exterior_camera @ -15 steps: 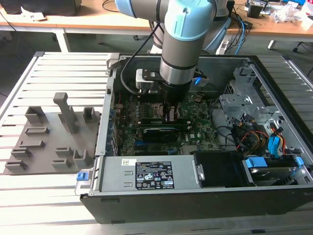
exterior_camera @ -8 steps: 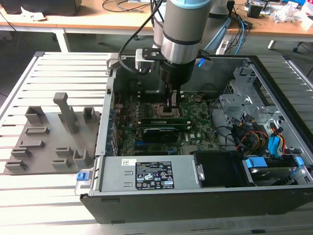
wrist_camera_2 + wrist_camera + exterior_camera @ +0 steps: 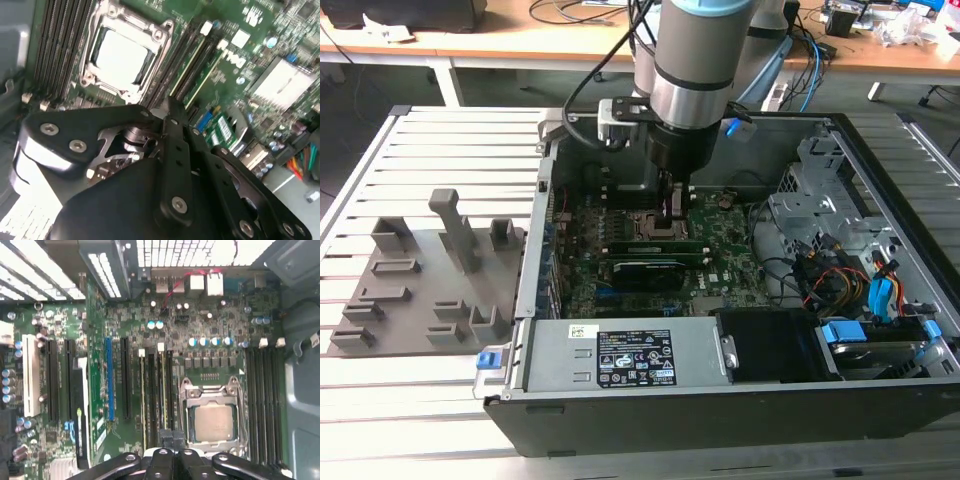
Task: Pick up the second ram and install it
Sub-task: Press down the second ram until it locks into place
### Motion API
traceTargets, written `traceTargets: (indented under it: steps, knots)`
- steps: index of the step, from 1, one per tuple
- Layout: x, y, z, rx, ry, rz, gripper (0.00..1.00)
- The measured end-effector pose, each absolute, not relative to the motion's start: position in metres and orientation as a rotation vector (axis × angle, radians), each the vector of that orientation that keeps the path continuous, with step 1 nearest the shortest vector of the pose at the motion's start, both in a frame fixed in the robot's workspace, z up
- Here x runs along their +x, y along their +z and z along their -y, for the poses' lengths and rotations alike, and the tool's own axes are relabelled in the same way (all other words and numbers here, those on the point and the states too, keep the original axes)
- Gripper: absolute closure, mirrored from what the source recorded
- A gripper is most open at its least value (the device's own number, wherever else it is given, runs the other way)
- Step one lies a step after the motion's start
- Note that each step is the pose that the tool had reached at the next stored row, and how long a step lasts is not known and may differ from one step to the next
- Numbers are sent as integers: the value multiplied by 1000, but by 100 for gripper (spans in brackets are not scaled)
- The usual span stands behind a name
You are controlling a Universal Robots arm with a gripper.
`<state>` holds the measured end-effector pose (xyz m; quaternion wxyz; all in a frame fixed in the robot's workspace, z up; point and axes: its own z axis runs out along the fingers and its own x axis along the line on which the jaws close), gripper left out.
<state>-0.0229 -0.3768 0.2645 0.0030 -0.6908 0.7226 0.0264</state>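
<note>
Fingertips down among the memory slots, that was where I stood: my gripper hung low inside the computer case, right over the motherboard and just beside the CPU socket. My jaws were drawn together with no gap showing between them in either wrist view. They were not pinching the card's top edge; at most they bore down on it. The second ram stood on edge in the slot beside the socket, running straight up under my fingertips. Another green stick sat parallel a slot or two further from the socket. In the second wrist view my gripper met the near end of that stick, so I judged the pick was done and this was the seating step, well along. The white end clip at the far end was too small for me to read as latched or open. Seating called for a straight push along the slot line with no tilt, and I judged a skewed card the risk here.
</note>
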Motion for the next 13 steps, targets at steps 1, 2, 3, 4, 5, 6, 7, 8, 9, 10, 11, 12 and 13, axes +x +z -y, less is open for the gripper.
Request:
traceTargets:
  steps: [1, 2, 3, 4, 5, 6, 7, 8, 9, 10, 11, 12, 13]
  knots:
    - [-12, 263, 377, -2167, 85, -2267, 89]
    - [2, 262, 377, -2169, 90, -2269, 89]
    - [8, 261, 377, -2170, 92, -2270, 89]
    - [12, 260, 377, -2171, 94, -2271, 89]
    - [16, 258, 377, -2172, 97, -2272, 89]
    - [18, 257, 377, -2172, 97, -2273, 89]
    - [20, 254, 377, -2173, 97, -2273, 89]
    - [20, 252, 377, -2173, 97, -2273, 89]
    - [21, 246, 377, -2173, 98, -2273, 89]
    - [22, 242, 377, -2173, 98, -2273, 89]
    - [22, 238, 377, -2172, 98, -2273, 89]
    - [22, 236, 377, -2172, 98, -2273, 89]
    - [22, 234, 377, -2173, 98, -2273, 89]
